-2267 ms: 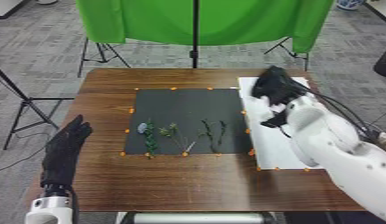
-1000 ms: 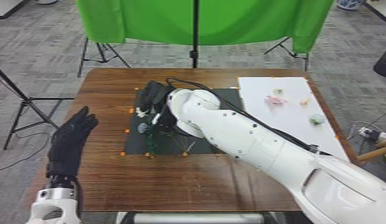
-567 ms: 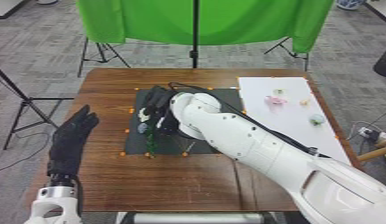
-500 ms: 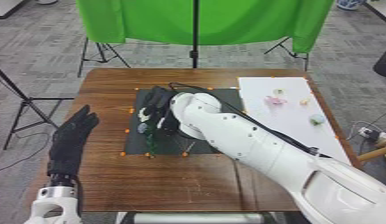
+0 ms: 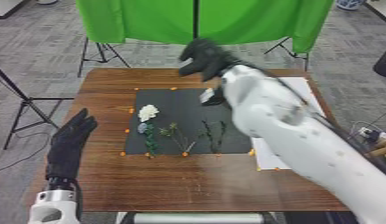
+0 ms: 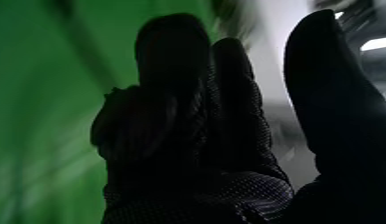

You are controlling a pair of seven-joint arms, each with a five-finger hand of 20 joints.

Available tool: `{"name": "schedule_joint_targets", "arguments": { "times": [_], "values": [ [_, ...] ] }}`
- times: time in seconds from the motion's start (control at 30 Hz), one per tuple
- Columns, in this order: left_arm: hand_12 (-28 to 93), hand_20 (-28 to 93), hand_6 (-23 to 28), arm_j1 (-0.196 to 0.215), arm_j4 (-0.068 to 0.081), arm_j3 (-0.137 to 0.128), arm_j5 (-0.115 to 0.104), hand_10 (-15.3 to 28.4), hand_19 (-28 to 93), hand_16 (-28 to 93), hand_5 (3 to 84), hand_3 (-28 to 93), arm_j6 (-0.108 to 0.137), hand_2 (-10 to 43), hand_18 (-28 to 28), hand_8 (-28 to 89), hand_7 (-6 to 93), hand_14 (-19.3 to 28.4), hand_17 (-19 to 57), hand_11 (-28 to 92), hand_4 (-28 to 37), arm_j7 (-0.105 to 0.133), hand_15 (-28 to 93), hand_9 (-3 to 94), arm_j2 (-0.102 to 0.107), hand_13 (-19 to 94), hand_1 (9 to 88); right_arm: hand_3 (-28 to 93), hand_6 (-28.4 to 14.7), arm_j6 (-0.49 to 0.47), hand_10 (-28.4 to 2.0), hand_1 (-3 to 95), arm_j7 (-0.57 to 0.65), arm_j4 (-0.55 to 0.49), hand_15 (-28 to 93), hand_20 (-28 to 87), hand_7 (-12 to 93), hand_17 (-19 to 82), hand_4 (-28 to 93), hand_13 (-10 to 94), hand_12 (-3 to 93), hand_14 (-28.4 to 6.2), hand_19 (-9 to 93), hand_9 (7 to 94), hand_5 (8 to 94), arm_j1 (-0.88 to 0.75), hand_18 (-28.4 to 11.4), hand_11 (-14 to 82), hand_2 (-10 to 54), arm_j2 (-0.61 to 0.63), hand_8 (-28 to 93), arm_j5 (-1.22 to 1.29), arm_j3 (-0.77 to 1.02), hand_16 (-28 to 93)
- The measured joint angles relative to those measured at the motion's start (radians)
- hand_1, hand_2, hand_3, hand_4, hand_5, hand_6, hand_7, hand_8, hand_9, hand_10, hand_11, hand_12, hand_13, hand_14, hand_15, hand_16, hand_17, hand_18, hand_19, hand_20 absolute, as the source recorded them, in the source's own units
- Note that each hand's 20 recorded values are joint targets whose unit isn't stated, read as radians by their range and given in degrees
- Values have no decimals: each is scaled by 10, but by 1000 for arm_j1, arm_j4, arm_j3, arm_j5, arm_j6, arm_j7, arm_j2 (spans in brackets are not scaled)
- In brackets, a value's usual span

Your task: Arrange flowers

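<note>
My right hand [image 5: 207,59] is over the table's back edge, clear of the flowers, with its fingers apart. In the right wrist view the same hand [image 6: 185,140] has its fingers up, thumb spread, and holds nothing. A white flower [image 5: 148,112] lies on the dark mat [image 5: 177,100] near its left edge, just above a blue flower [image 5: 143,128] with a green leafy stem [image 5: 151,142]. Green sprigs [image 5: 176,136] and darker stems [image 5: 210,135] lie to the right. My left hand [image 5: 69,142] is held open above the table's left side.
The white sheet [image 5: 271,159] on the right is partly covered by my right arm. Small orange markers line the mat and sheet. A green cloth [image 5: 145,22] hangs on a stand behind the brown table [image 5: 154,185].
My right hand has lifted from the mat's left part and moved back and right, uncovering the white flower there. The left hand has barely shifted.
</note>
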Motion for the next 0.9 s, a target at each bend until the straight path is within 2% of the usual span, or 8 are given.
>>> {"name": "schedule_joint_targets", "arguments": {
  "times": [0.13, 0.23, 0.33, 0.43, 0.67, 0.77, 0.83, 0.9],
  "values": [
    [162, 185, 46, 13, -3, -3, 1, 113, 19, 66, 411, 665, 0, -95, 138, -46, 53, 153, 9, 108, -234, -2, 116, 388, -5, 296, 240, 634, -18, -1, -185, 408, 45, -147, 542, 467, 94, 488, -178, 702, 227, -114, 914, 544, 514, -178, -163, 114, -95, 182, -64, -141, 219, 319],
    [162, 185, 45, 16, -3, -3, 1, 113, 20, 66, 411, 663, 0, -95, 138, -45, 53, 153, 9, 108, -234, -4, 116, 388, -6, 296, 240, 636, -24, -20, -188, 404, 104, -186, 545, 467, 86, 485, -180, 695, 229, -118, 911, 532, 502, -323, -166, 106, -95, 298, -59, -180, 370, 313],
    [162, 185, 45, 16, -4, -2, 2, 112, 20, 65, 411, 663, 0, -95, 138, -46, 53, 154, 8, 107, -234, -7, 115, 387, -6, 296, 241, 635, -25, -59, -189, 401, 166, -163, 548, 466, 84, 484, -181, 695, 231, -118, 910, 528, 497, -453, -166, 105, -95, 362, -56, -177, 496, 309],
    [163, 185, 45, 16, -4, -1, 5, 112, 20, 66, 411, 663, 0, -95, 138, -46, 53, 154, 8, 107, -234, -10, 115, 388, -7, 295, 240, 632, -24, -79, -189, 398, 200, -99, 556, 464, 85, 489, -184, 701, 232, -117, 911, 530, 495, -548, -166, 106, -95, 373, -56, -164, 574, 306],
    [163, 185, 45, 14, -4, 1, 12, 112, 20, 66, 411, 663, -1, -95, 138, -46, 52, 154, 8, 107, -233, -19, 116, 388, -9, 295, 240, 608, -23, -95, -189, 376, 225, 34, 574, 460, 84, 504, -186, 719, 234, -115, 915, 552, 496, -643, -162, 121, -95, 360, -57, -115, 546, 306],
    [163, 185, 45, 14, -4, 3, 13, 112, 20, 66, 411, 663, -1, -95, 138, -46, 52, 153, 7, 107, -233, -21, 115, 388, -10, 295, 240, 622, -10, -102, -180, 406, 233, 70, 580, 455, 101, 527, -191, 755, 226, -101, 919, 596, 527, -644, -151, 139, -95, 347, -65, -103, 502, 306],
    [163, 185, 46, 14, -4, 4, 14, 112, 20, 66, 410, 663, -1, -95, 138, -45, 52, 153, 7, 108, -233, -22, 114, 387, -11, 295, 241, 624, 2, -98, -147, 477, 234, 91, 574, 455, 140, 567, -198, 816, 218, -69, 929, 699, 612, -642, -132, 184, -95, 337, -83, -102, 480, 313],
    [163, 185, 46, 14, -4, 4, 14, 112, 20, 66, 410, 663, -1, -95, 138, -45, 52, 154, 7, 108, -233, -23, 114, 388, -12, 295, 241, 539, -3, -54, -112, 580, 233, 106, 564, 455, 161, 600, -188, 853, 324, -52, 931, 792, 705, -633, -114, 116, -95, 333, 43, -122, 458, 323]
  ]
}}
